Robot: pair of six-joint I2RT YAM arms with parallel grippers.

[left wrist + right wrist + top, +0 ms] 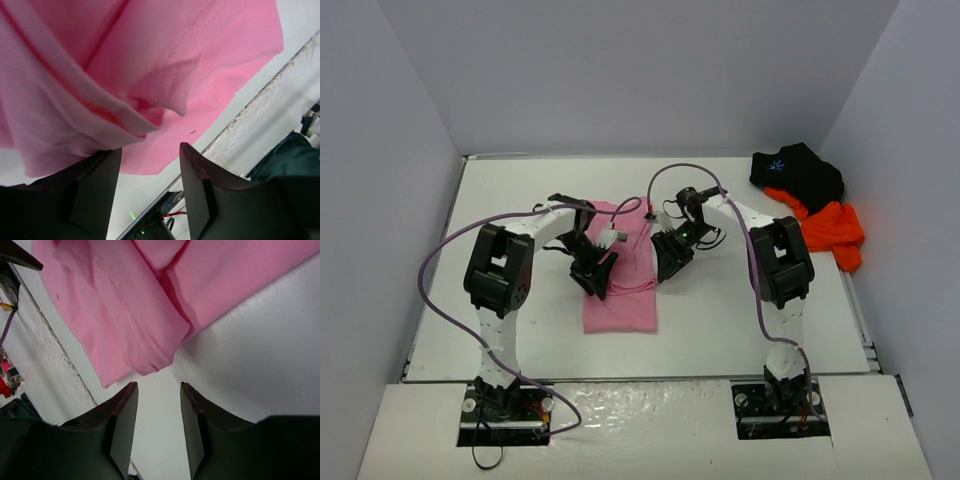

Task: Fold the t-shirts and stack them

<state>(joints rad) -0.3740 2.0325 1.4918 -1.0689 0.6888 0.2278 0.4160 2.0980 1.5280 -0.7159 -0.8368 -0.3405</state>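
- Grippers first: left gripper (594,272) is low over the pink t-shirt (620,300), jaws spread, nothing nipped btwn them. Its wrist view shows a thick folded edge of pink cloth lying right by one finger (95,190).
- right gripper (671,257) is at the shirt's other long edge, jaws apart too. Bare white surface (740,320) shows in the gap, w/ a hemmed fold of pink just ahead of the tips.
- The pink t-shirt sits mid-surface as a narrow strip running far to near, both arms flanking its middle.
- The black t-shirt (798,172) w/ the blue starburst and the orange t-shirt (835,232) are heaped together at the far right corner, unfolded, well apart from the action.
- Step, by my read: mid-fold on the first shirt. The sides look turned in, end-to-end fold not yet done.
- Next move prob calls for each gripper to close on its own edge at matching spots, catching all layers, then carry that end evenly over to the other end.
- Watch out: a one-layer pinch could let the tucked-in sides slide out & skew the strip.
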